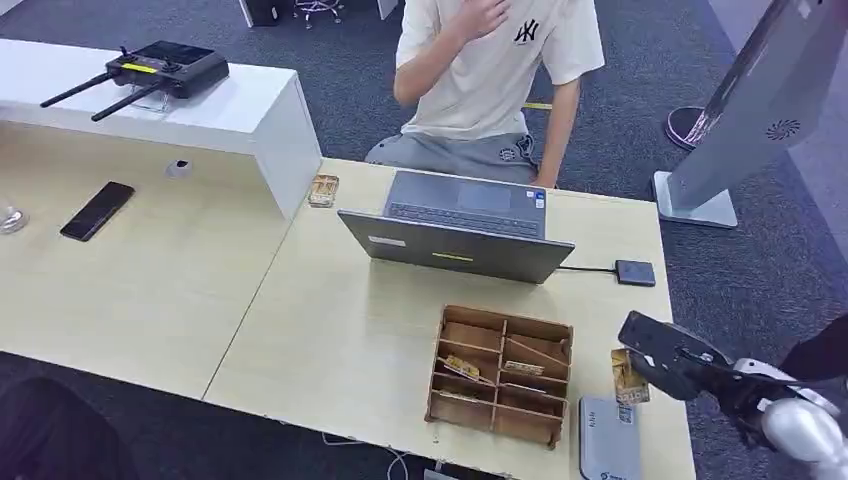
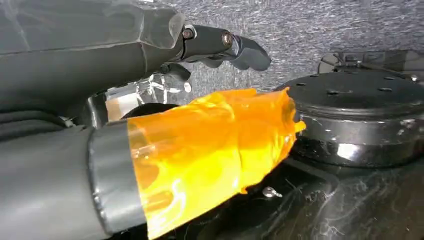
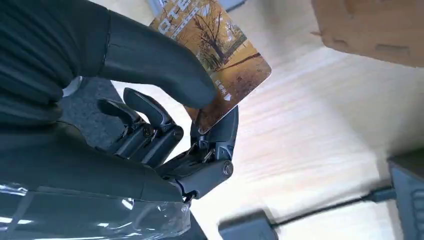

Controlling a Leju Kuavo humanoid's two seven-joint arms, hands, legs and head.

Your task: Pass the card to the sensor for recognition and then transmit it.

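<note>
Pinching card [image 3: 220,55] between thick thumb and dark fingers [image 3: 220,135] of right hand [image 1: 672,362] — autumn-tree print on the card face, lettering along one edge. Holding it just above pale wooden table [image 1: 340,330], near the table's right edge, between wooden organizer box [image 1: 500,375] and the robot's own silver forearm. Hovering close beside grey sensor pad [image 1: 610,440] lying flat at the near table edge; touching or apart, cannot tell. Sitting further back on the same side, small black reader [image 1: 635,272] cabled toward open grey laptop [image 1: 465,225]. Holding a few cards in the organizer's compartments. Hanging low over dark carpet, left hand [image 2: 220,45] — fingers curling loosely, gripping nothing, thumb wrapped in orange film. Sitting behind the laptop, person in pale shirt [image 1: 490,70], one hand raised. Lying on the adjoining left table, black phone [image 1: 97,210]; resting on the white shelf above it, black remote controller with antennas
</note>
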